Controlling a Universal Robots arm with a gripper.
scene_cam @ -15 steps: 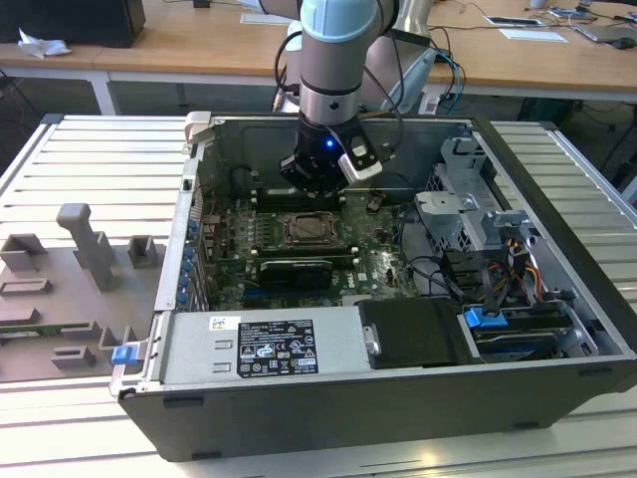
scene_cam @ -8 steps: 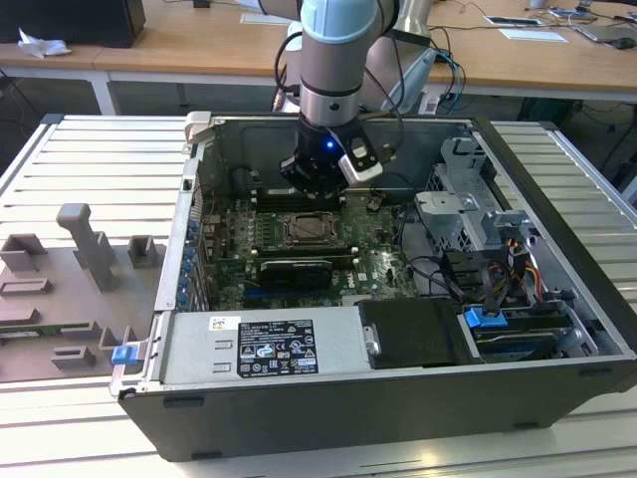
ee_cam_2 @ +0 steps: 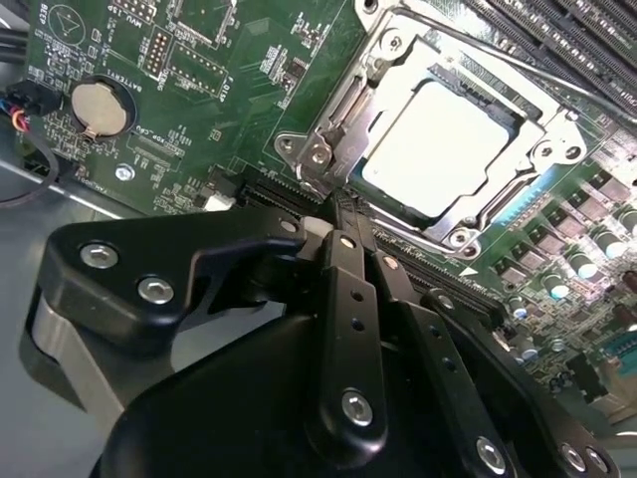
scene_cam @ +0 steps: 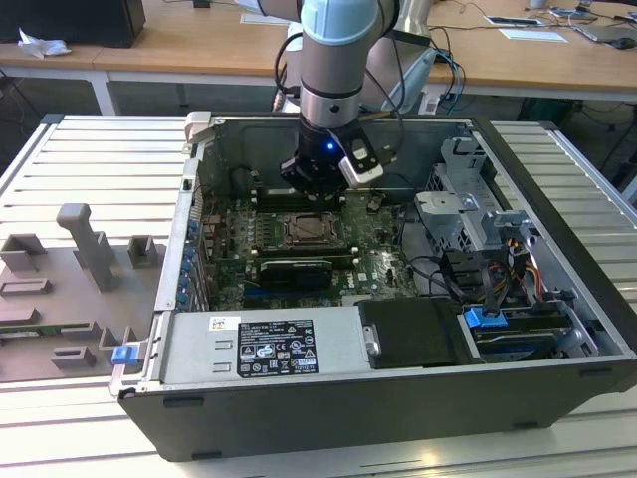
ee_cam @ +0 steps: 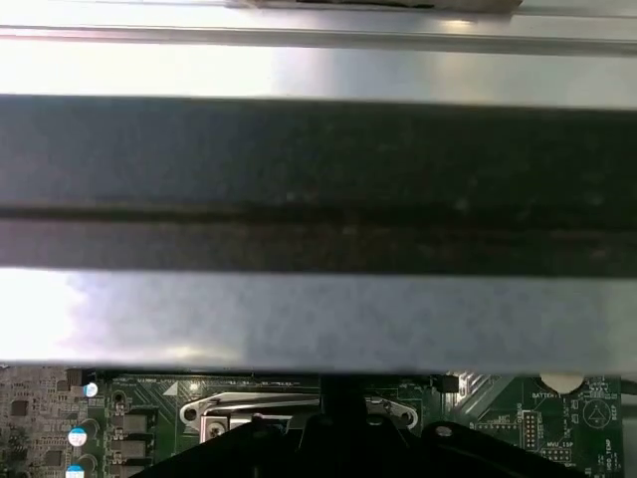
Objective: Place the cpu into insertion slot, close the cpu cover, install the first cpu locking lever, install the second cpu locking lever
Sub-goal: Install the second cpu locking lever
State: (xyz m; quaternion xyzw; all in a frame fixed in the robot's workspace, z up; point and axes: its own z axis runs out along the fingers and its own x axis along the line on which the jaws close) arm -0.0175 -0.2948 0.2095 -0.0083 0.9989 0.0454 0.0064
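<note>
In the exterior view the arm reaches down into the open case (scene_cam: 557,249), and the gripper (scene_cam: 317,187) hangs just above the board at the far edge of the slot (scene_cam: 304,231). The graphics card (scene_cam: 296,271) lies on the near side of the slot.

In the second wrist view the cpu (ee_cam_2: 445,147) sits flat in the slot (ee_cam_2: 438,244), its pale top showing through the cut-out of the cover (ee_cam_2: 383,105), which lies down over it. The gripper (ee_cam_2: 343,224) has its fingers pressed together with nothing between them, the tips just beside the slot's corner where a lever's wire end (ee_cam_2: 438,38) runs along the frame. A coin battery (ee_cam_2: 98,108) sits well apart.

In the first wrist view the case wall (ee_cam: 318,179) crosses the picture, and the edge of the cover (ee_cam: 299,408) peeks in above the gripper's dark body.

As a judgement, placing and covering look done, and the lever work is in hand. The next move calls for a steady push with the closed tips, catching the thin wire without slipping onto the board.
</note>
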